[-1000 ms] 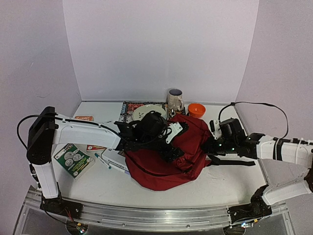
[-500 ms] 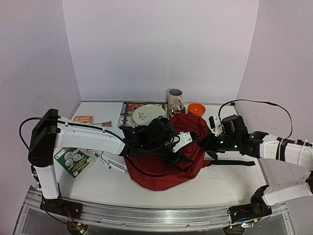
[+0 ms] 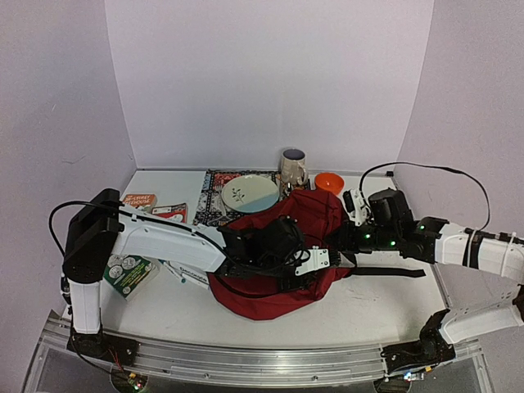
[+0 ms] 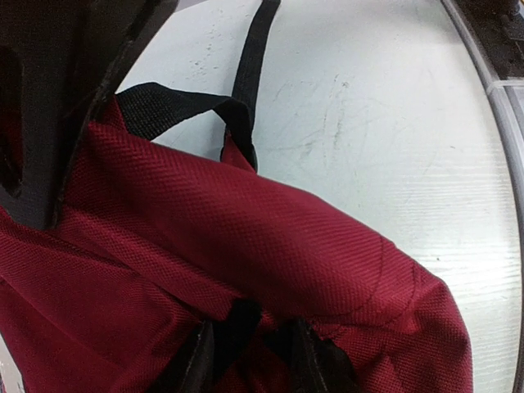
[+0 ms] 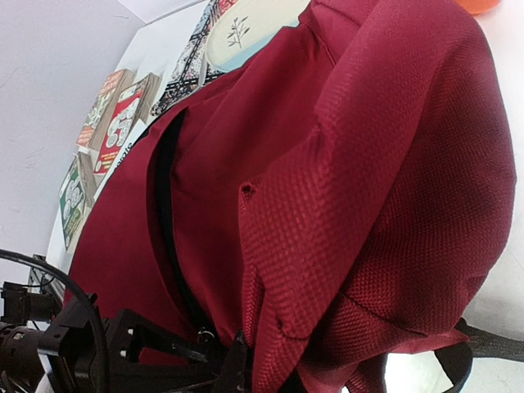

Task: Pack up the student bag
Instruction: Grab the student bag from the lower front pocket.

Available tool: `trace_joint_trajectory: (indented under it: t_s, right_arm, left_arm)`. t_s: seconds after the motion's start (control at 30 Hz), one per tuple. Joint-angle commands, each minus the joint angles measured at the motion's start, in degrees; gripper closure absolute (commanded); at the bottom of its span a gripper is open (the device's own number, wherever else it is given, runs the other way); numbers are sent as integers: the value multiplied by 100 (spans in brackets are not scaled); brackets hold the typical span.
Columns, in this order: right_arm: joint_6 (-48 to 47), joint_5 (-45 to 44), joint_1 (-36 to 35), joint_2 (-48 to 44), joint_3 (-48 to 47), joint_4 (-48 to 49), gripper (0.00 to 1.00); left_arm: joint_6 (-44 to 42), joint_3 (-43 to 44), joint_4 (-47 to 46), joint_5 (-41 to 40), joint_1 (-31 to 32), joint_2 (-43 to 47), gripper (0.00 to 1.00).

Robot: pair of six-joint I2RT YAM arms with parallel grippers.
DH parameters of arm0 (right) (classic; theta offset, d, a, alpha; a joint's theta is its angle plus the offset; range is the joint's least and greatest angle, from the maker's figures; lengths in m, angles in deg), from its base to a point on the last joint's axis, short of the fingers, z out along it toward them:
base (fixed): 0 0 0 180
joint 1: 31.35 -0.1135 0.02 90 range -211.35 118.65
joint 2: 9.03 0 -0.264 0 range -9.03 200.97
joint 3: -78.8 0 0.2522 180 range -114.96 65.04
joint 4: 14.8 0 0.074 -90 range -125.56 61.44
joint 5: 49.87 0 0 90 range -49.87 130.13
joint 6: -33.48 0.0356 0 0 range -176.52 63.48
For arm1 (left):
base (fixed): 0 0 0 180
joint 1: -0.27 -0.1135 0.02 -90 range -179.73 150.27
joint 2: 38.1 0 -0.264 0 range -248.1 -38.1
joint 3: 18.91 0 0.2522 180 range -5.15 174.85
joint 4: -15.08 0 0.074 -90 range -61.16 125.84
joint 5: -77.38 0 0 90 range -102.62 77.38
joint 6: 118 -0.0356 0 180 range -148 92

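Pinching student bag [image 3: 270,296] fabric, right gripper [image 5: 244,372] clamped; left gripper [image 4: 258,360] against the bag, its opening indiscernible.

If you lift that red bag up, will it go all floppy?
Probably floppy: the student bag sags in soft folds. Its loose strap trails on the table, so it would likely dangle. The woven cloth looks grippy, unlikely to slip.

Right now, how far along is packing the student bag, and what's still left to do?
Done: nothing is visibly packed, and the student bag hides its inside. In hand: the right gripper pinches its red fabric, and the left gripper is down on the fabric, grip unclear. Left: the books and green booklet lie on the table beside the bag, so the packing itself likely remains.
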Motion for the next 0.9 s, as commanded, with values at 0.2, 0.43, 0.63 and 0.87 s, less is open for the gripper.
trace_joint_trajectory:
  t_s: [0.2,0.43,0.63,0.87]
  right_arm:
    - [-146,204,-187,-82,-404,148,100]
    - [-176,143,-208,-119,-418,107,100]
    - [-198,-30,-217,-165,-370,70,100]
    - [-269,-550,-209,-355,-260,-149,100]
  left_arm:
    - [-208,331,-170,-667,-23,-88,76]
    - [-128,319,-180,-664,-22,-168,80]
    - [-4,272,-202,-565,-20,-125,100]
    - [459,-169,-674,-959,-28,288,100]
